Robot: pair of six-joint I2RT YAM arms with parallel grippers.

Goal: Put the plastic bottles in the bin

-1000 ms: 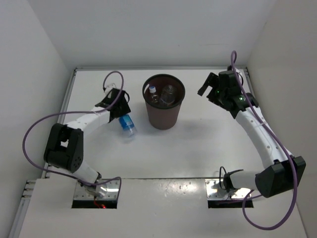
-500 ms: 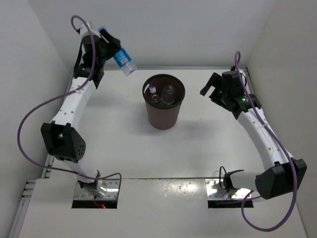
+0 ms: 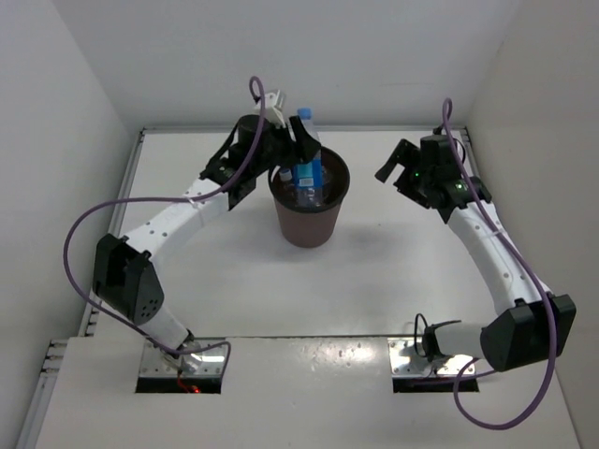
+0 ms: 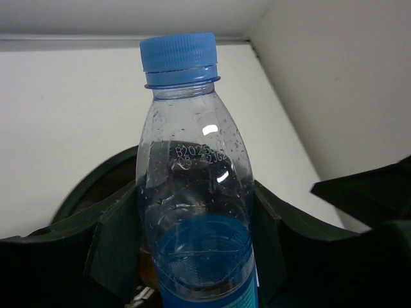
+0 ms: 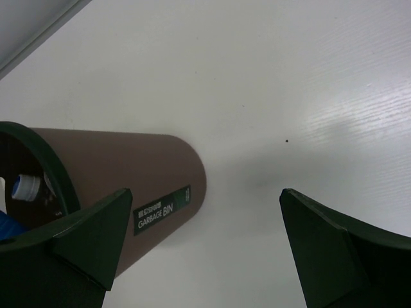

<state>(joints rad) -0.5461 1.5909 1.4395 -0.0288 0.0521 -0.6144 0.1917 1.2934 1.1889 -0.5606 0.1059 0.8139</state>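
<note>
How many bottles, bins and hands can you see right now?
Bottles: 2, the blue-capped bottle in the left hand and a pale-capped bottle inside the bin; others may be hidden.
Bins: 1.
Hands: 2, the left hand and the right hand.
Total: 5.

Bright, even overhead light; soft shadow beside the bin (image 3: 304, 224)
</note>
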